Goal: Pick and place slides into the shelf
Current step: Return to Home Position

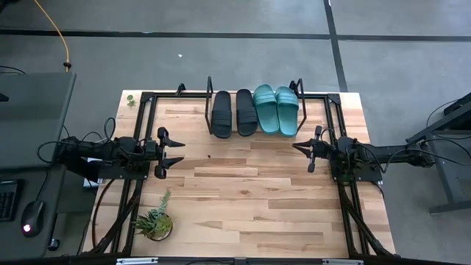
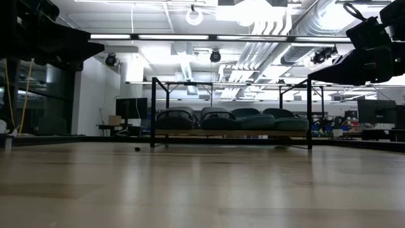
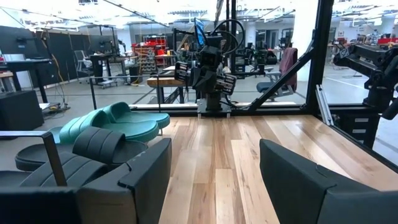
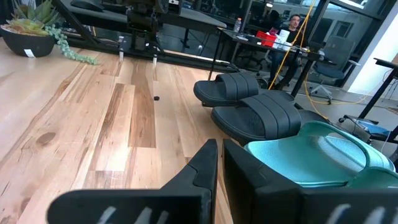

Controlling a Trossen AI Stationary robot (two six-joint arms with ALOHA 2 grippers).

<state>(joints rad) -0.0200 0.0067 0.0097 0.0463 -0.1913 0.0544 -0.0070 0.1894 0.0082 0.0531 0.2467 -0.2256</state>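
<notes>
On my left, the left gripper (image 1: 179,152) hovers over the left side of the table (image 1: 243,206), pointing toward the middle. Its jaws stand wide apart with nothing between them; its wrist view shows bare wood between the two fingers. Near the front edge on that side sits a small potted plant (image 1: 154,223), well apart from the gripper.

Moving across, the shelf (image 2: 190,132) stands at the back edge of the table, around the middle. All four slides lie on its board in one row between the two black wire brackets. The two black slides (image 1: 221,115) take the left half, and the two teal slides (image 1: 266,109) sit just beside them on the right, each close against its neighbour.

On my right, the right gripper (image 1: 295,146) hangs over the right side of the table, facing inward and clear of the shelf. Its jaws are drawn together with only a thin slit between them, holding nothing.
</notes>
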